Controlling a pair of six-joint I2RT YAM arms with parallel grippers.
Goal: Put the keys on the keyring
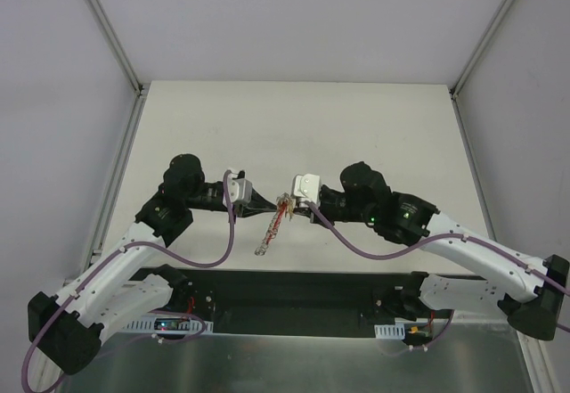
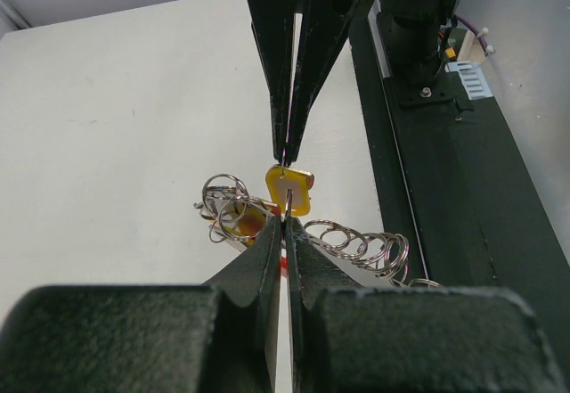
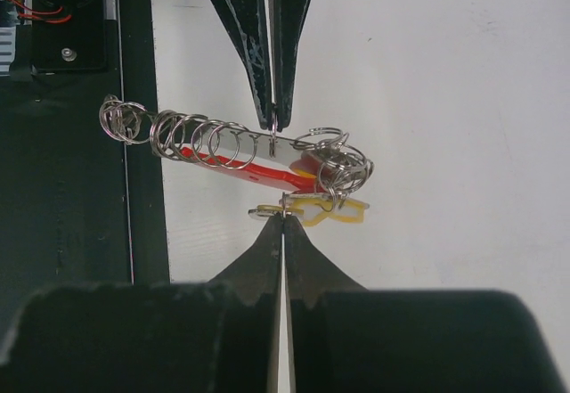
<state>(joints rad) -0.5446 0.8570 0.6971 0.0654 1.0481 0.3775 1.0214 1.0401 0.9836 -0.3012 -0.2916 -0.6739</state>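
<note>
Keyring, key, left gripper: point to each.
Keyring (image 3: 258, 168): right wrist view, red band.
Key (image 2: 301, 195): left wrist view, yellow head.
Left gripper (image 2: 283, 219): left wrist view, between fingertips.

Left tool (image 1: 265, 204), right tool (image 1: 297, 208) meet at keyring (image 1: 272, 224)

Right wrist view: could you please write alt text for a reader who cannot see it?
The left gripper, from the top, pinches the keyring of silver rings and a red band; the right gripper, from the bottom, pinches a yellow key beside it.
</note>
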